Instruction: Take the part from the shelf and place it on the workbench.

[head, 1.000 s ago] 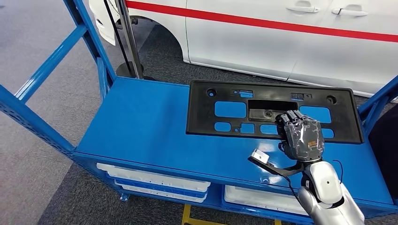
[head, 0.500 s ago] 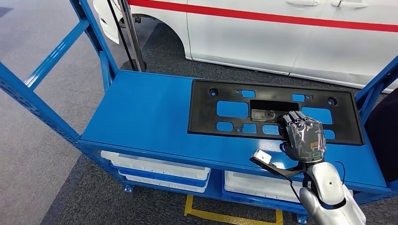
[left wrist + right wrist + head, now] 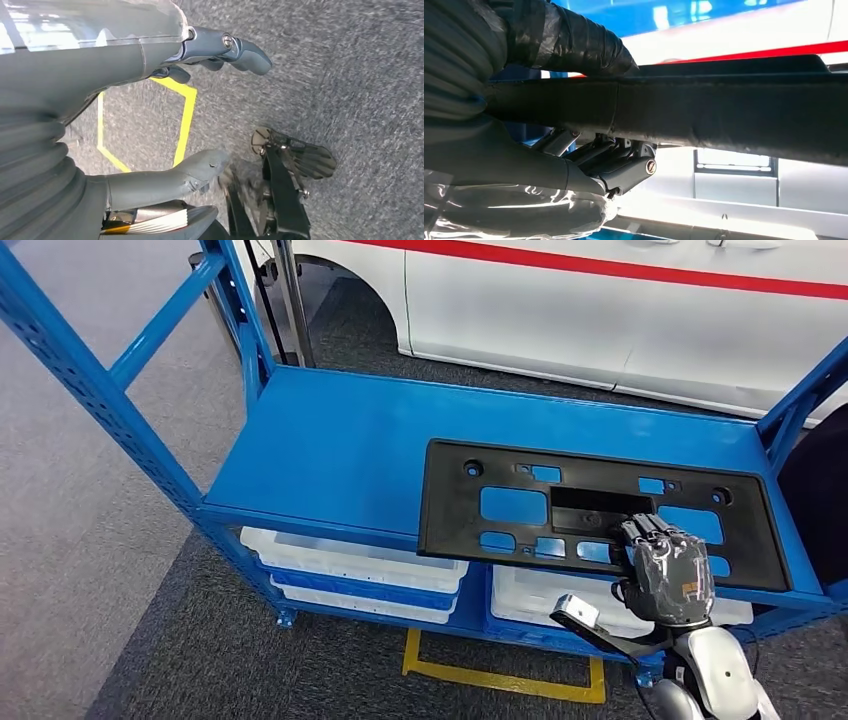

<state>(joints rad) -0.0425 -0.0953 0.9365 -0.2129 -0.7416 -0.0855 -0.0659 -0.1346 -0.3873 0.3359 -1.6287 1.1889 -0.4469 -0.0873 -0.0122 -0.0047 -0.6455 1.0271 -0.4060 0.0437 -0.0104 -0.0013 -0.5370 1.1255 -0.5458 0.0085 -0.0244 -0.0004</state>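
black plastic part (image 3: 600,515) on the blue shelf (image 3: 340,455), near edge gripped by the right robot hand (image 3: 668,570).

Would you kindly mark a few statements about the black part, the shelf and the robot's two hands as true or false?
1. The right hand grips the black part at its near edge. True.
2. The black part lies wholly on the blue shelf. False: its near edge overhangs the shelf's front.
3. The left hand holds a white bin. False: it holds nothing, its fingers apart above grey floor.
4. White bins sit on the level under the blue shelf. True.
5. A white car body with a red stripe stands behind the shelf. True.
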